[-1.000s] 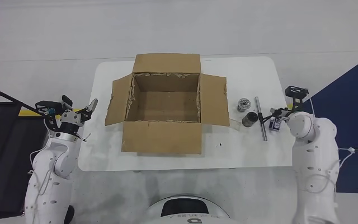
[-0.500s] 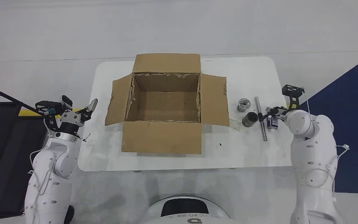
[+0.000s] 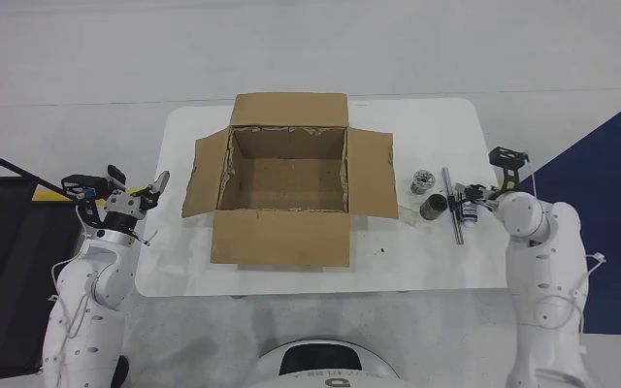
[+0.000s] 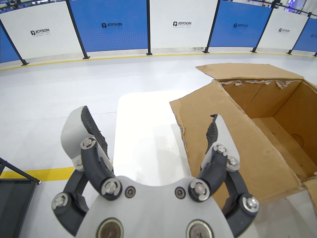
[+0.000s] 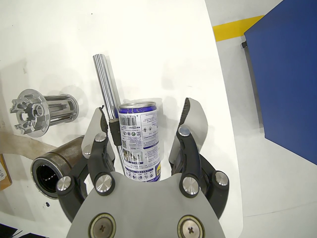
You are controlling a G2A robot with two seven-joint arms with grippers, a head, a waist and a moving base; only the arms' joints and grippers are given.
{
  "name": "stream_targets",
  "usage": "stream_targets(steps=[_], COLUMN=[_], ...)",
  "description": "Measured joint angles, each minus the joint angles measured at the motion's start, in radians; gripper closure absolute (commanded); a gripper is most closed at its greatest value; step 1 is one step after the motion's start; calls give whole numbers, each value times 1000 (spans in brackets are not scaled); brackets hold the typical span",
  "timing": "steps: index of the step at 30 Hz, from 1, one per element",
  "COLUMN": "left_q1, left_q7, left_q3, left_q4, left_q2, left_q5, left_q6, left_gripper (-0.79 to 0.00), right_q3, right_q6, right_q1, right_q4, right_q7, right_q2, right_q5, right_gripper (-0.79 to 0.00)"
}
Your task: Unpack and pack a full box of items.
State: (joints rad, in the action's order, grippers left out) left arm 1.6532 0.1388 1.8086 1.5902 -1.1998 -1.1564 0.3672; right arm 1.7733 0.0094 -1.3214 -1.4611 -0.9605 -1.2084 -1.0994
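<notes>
An open, empty cardboard box (image 3: pixel 289 179) (image 4: pixel 223 137) stands mid-table with its flaps spread. To its right lie a finned metal part (image 3: pixel 422 180) (image 5: pixel 37 115), a dark cylinder (image 3: pixel 434 205) (image 5: pixel 57 159), a chrome rod (image 3: pixel 452 204) (image 5: pixel 105 82) and a blue-and-white can (image 3: pixel 469 208) (image 5: pixel 141 139). My right gripper (image 3: pixel 467 206) (image 5: pixel 145 110) is open over the can, which lies between its fingers right next to the rod. One finger touches the rod; a gap separates the other from the can. My left gripper (image 3: pixel 146 194) (image 4: pixel 148 112) is open and empty at the table's left edge, beside the box's left flap.
The white table (image 3: pixel 194 272) has bare room in front of the box and at the left. A blue panel (image 3: pixel 592 165) (image 5: pixel 284 75) stands off the right edge and a black frame (image 3: pixel 19 233) off the left.
My right gripper and the can between its fingers have shifted slightly left, toward the rod. The left arm has stayed still.
</notes>
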Motion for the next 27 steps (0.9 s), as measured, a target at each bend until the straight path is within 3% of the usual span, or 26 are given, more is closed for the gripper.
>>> stream_targets(steps=[23,27], left_q1=[0,0], left_q7=[0,0], left_q3=[0,0], left_q4=[0,0], left_q2=[0,0], left_q5=[0,0], left_q6=[0,0], left_gripper=[-785,-785], right_q3=[18,20], right_q6=[-15,-2], right_q1=[-38,-59], right_q4=[-75,-135], right_q7=[17,75], right_q2=[16,14], right_q5=[102,137], right_gripper=[-785,-785])
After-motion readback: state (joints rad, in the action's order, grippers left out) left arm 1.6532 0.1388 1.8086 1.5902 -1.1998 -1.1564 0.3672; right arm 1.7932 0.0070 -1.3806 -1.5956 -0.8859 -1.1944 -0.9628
